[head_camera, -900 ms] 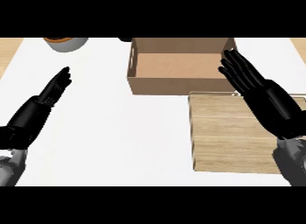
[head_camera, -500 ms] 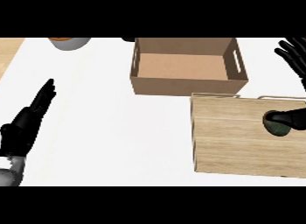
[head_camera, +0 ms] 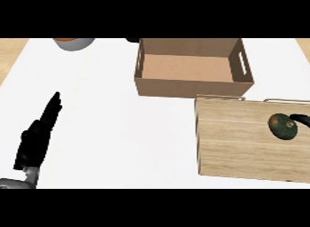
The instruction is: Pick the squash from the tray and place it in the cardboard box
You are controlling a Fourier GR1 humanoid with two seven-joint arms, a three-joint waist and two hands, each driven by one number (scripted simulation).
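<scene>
Head view: right hand [head_camera: 307,119] has swung off to 3 o'clock — only a fingertip shows, touching the dark green oval squash [head_camera: 283,126] on the light wooden tray [head_camera: 242,146]; grip state unreadable. Squash now uncovered, not grasped. Brown cardboard box [head_camera: 191,84] at 12. Left hand [head_camera: 40,133] rests flat-fingered at 8.

A dark green squash [head_camera: 283,126] is lying on the wooden tray [head_camera: 242,146] near its right edge; the open cardboard box [head_camera: 193,84] is sitting just behind the tray.

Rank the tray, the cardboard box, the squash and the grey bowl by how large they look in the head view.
1. Wooden tray, largest, though its right side runs out of view.
2. Cardboard box, close behind the tray.
3. Grey bowl, cut off at the top, so unsure against the squash.
4. Squash, smallest.
</scene>
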